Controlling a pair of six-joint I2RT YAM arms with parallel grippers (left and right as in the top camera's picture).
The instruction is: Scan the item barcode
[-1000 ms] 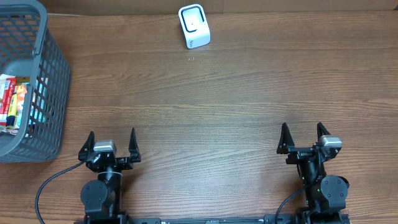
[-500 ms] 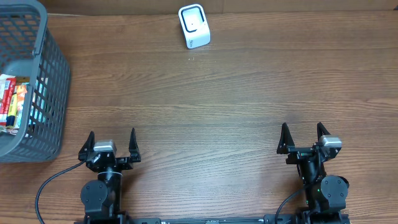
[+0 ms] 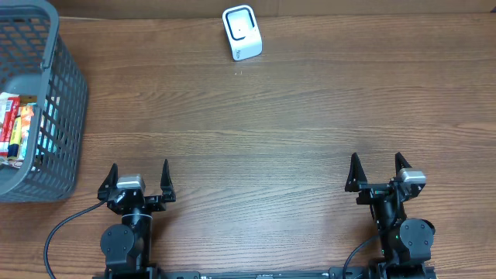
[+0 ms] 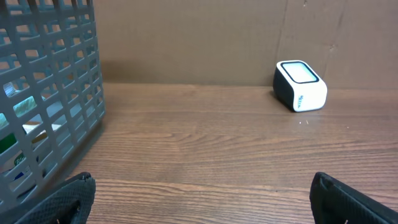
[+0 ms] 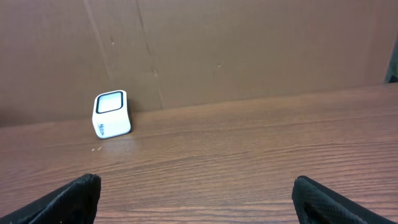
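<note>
Not yet begun: my left gripper and right gripper gape empty; next, grasp some packet, probably, inside the basket.

Grey basket at the overhead frame's left edge is cut off; packets inside sit half hidden behind mesh, labels unreadable.
</note>
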